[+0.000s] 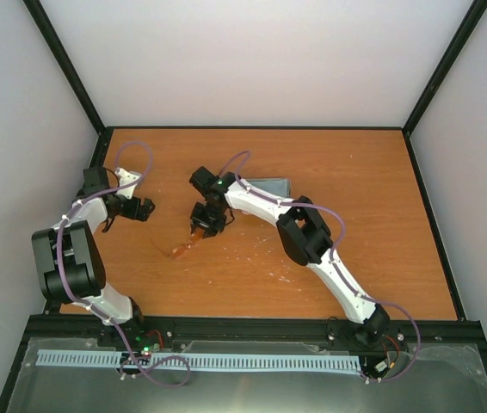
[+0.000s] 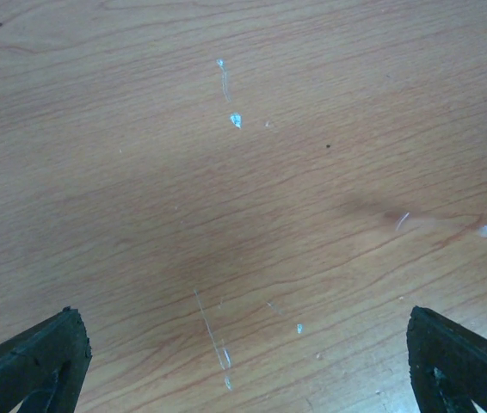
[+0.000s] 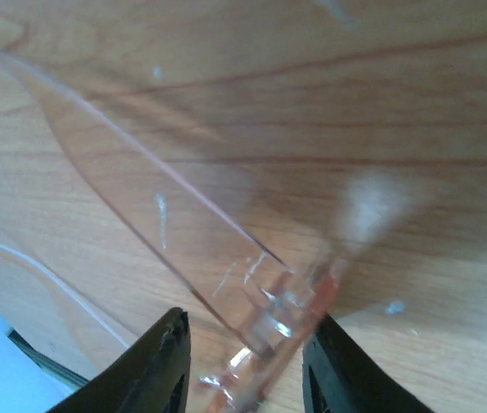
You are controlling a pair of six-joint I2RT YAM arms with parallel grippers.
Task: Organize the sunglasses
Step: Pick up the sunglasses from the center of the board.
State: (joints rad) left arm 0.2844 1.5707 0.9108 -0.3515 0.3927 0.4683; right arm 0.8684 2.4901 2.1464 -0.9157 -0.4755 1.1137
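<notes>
We are looking at the sunglasses (image 1: 183, 248) lying on the counter (image 1: 355, 224) left of centre, their near end under the right claw (image 1: 202, 225). They are looking thin, light and see-through, almost the wood's own colour, so we are judging them fragile and a little slippery: slim arms that may flex or fold, lenses that may scratch against the boards.

The right claw is standing partly closed around the hinge (image 3: 282, 314), where the arm is meeting the front. One finger is touching the plastic; whether the other is pressing yet, we cannot tell. We are thinking this corner is the sturdiest place to hold, better than a lens or the middle of an arm, though the frame may swing from it once lifted.

The left claw (image 1: 140, 209) is hanging wide open over bare wood, holding nothing, near the sunglasses but apart from them.

A flat grey-blue thing (image 1: 269, 183) is lying behind the right arm, partly hidden by it. Nothing is standing between the two claws.
</notes>
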